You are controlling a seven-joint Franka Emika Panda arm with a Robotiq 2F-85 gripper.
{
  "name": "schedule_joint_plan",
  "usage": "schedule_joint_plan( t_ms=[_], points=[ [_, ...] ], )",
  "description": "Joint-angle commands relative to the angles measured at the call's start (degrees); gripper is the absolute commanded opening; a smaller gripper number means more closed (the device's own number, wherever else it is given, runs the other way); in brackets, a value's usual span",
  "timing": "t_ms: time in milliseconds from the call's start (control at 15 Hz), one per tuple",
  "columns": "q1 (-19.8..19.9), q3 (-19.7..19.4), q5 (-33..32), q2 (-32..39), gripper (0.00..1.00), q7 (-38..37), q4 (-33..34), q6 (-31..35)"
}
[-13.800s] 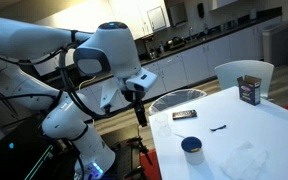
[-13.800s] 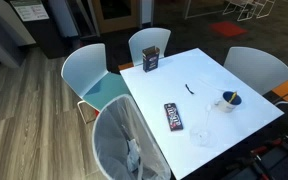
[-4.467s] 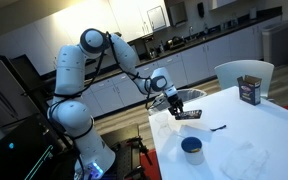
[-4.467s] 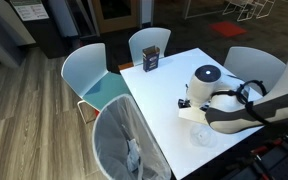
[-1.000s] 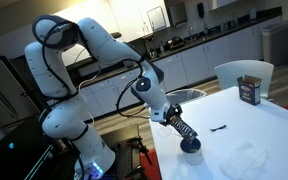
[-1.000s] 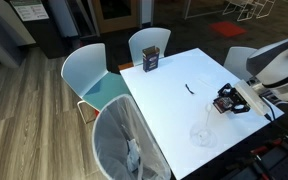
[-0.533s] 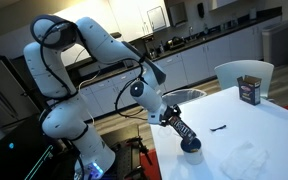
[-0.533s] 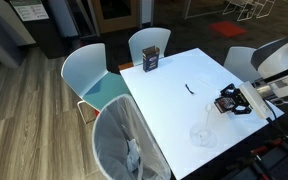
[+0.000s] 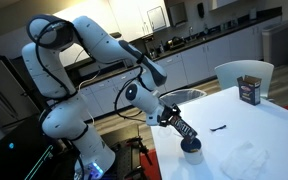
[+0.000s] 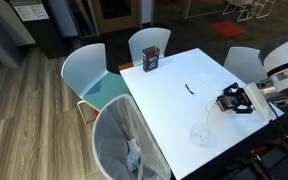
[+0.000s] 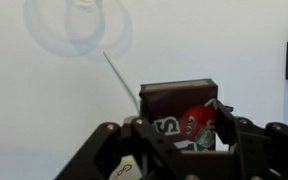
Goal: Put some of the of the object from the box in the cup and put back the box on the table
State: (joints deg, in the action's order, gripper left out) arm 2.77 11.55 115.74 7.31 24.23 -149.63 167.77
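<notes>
The end effector (image 9: 170,117) was clamped on the box (image 9: 184,130), holding it tilted steeply with its lower end just above the cup (image 9: 191,146) (which stood near the edge of the white tabletop (image 9: 254,125)), while a dark blue container (image 9: 249,91) stood well beyond the cup.

dark blue container (image 10: 151,60): upright (white label) | white chairs (image 10: 89,75): three | bin (image 10: 106,130): lined | dark stick (image 10: 189,88): lying flat

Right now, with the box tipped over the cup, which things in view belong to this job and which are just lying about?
Job in hand: box, cup, table.

Lying about: dark blue container, thin dark stick, clear plastic piece, waste bin, chairs.
</notes>
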Motion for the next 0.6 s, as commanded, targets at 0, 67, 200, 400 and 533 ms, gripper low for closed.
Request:
schedule_joint_plan(
  t_ms=[0,67,200,400,533],
  points=[
    [0.0,-0.04,0.11,-0.28,0.62,0.22,0.0,-0.02],
    [-0.08,0.18,-0.21,-0.61,0.37,0.04,-0.15,-1.01],
    [0.46,-0.03,-0.8,-1.69,0.37,-1.01,-1.0,-2.77],
    [1.41,-0.62,-0.86,-2.92,0.37,-1.8,-1.93,-5.54],
    [2.49,-1.33,-0.89,-4.0,0.37,-2.43,-2.86,-8.35]
  ],
)
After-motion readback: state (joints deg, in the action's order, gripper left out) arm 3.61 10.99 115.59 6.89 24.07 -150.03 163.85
